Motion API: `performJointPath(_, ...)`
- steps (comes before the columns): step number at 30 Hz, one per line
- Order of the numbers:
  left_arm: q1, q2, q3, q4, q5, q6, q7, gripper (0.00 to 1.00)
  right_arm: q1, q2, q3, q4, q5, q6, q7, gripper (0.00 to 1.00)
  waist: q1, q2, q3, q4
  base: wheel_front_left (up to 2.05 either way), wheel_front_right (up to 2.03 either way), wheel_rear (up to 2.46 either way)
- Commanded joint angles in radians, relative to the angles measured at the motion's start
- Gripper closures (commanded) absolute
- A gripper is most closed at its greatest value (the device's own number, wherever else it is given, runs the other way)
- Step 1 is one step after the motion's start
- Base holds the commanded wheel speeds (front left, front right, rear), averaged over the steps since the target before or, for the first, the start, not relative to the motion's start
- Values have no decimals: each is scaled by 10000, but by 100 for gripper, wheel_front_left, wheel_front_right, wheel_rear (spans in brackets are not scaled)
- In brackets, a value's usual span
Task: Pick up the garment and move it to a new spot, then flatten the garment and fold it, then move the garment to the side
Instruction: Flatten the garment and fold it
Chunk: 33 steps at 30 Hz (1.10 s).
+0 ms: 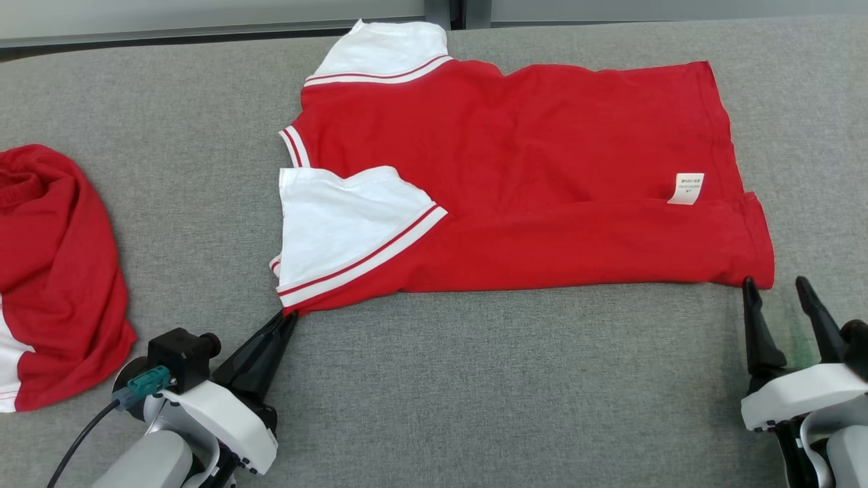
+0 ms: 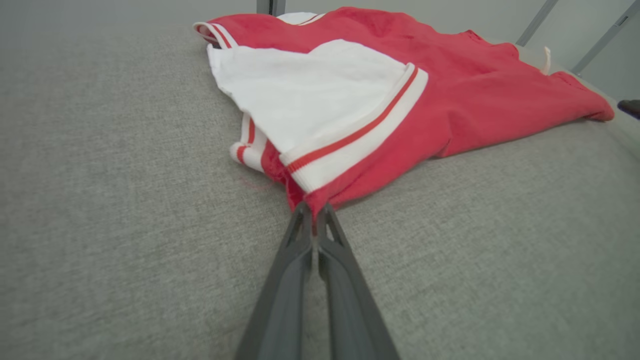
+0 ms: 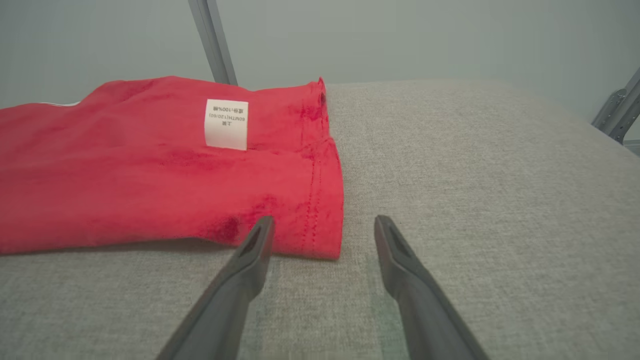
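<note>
The garment (image 1: 515, 176) lies partly folded on the grey table (image 1: 475, 379). Its near-left corner is clamped in the left gripper (image 1: 290, 317). The right gripper (image 1: 776, 288) stands spread beside the near-right hem, contact unclear. A second red garment (image 1: 54, 271) is cut off at the left edge.

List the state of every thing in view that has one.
red shirt, lying flat on the grey surface, near side seemingly folded over.
left gripper, shut on the red shirt's near sleeve-side corner.
right gripper, open, at the hem corner, not gripping.
label, exposed, lying flat on the shirt.
second red garment, crumpled in a heap at the left.
</note>
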Motion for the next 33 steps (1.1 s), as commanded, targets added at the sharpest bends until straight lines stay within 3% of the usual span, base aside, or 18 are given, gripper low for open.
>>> performJointPath(1,-192,98,-3,-22,-96,-8,-2,100,52,-49,22,68,87,-21,75,0,0,0,-11,14,0,0,0)
performJointPath(10,-258,268,-51,-199,-85,-8,-2,100,-726,-204,902,1091,455,-21,212,0,0,0,131,116,0,0,0)
performJointPath(11,-260,270,-62,-200,-79,-6,-2,100,-795,-209,995,1177,446,-21,181,17,0,0,144,137,0,0,0)
performJointPath(13,-287,283,-89,-208,-65,-8,-2,100,-897,-291,1139,1316,410,-20,95,85,0,0,162,174,0,0,0)
performJointPath(14,-306,305,-79,-211,-55,-8,-2,100,-933,-347,1233,1379,401,-21,61,100,0,0,166,189,0,0,0)
performJointPath(21,-33,505,63,-519,82,-6,-2,100,-672,-884,1306,1194,228,-21,-171,100,0,0,53,241,0,0,0)
performJointPath(33,1590,1559,192,-2596,326,55,10,100,1563,-1803,805,-766,175,-21,-26,100,0,0,-127,356,0,0,0)
